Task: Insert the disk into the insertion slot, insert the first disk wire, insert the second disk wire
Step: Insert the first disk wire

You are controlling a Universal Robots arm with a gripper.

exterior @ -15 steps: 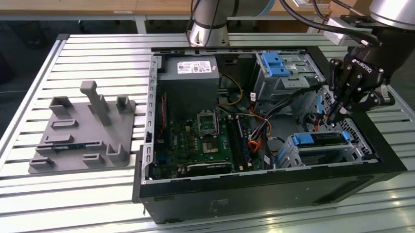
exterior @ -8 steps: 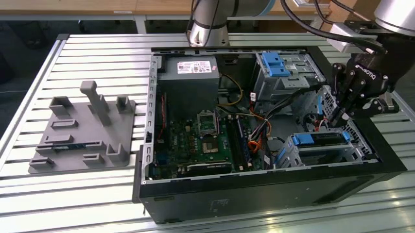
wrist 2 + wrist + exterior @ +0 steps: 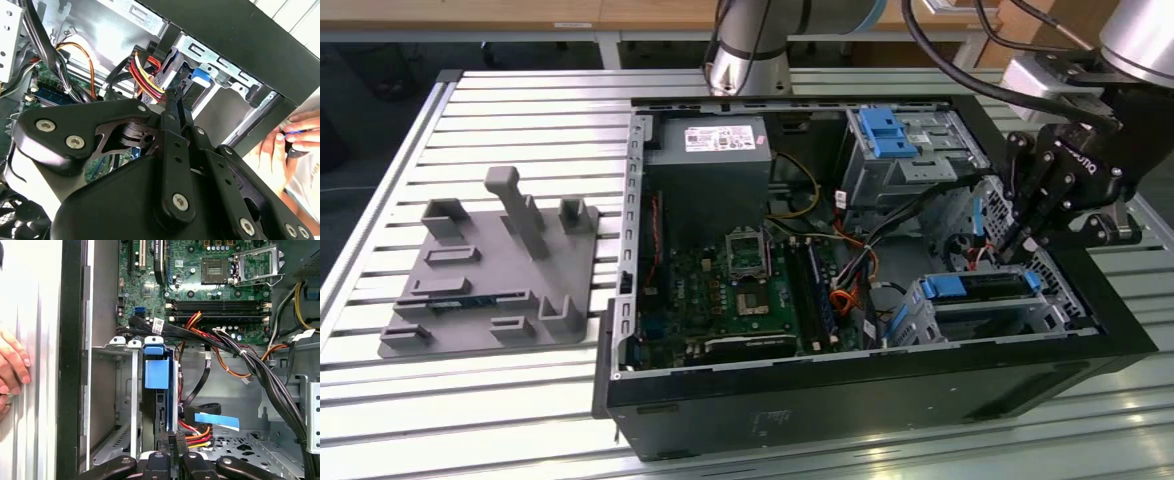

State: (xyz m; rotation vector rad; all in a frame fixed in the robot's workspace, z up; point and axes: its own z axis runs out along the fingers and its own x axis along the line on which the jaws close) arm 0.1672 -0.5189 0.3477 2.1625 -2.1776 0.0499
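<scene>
Claw (image 3: 174, 442) pinched narrow on the disk wire (image 3: 200, 432), just by the seated disk (image 3: 156, 372). Keep it square, push gently.

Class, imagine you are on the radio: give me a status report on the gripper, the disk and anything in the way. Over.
Gripper shut on disk wire. Disk seated in insertion slot. Loose cables alongside; person's hand outside case wall.
</scene>
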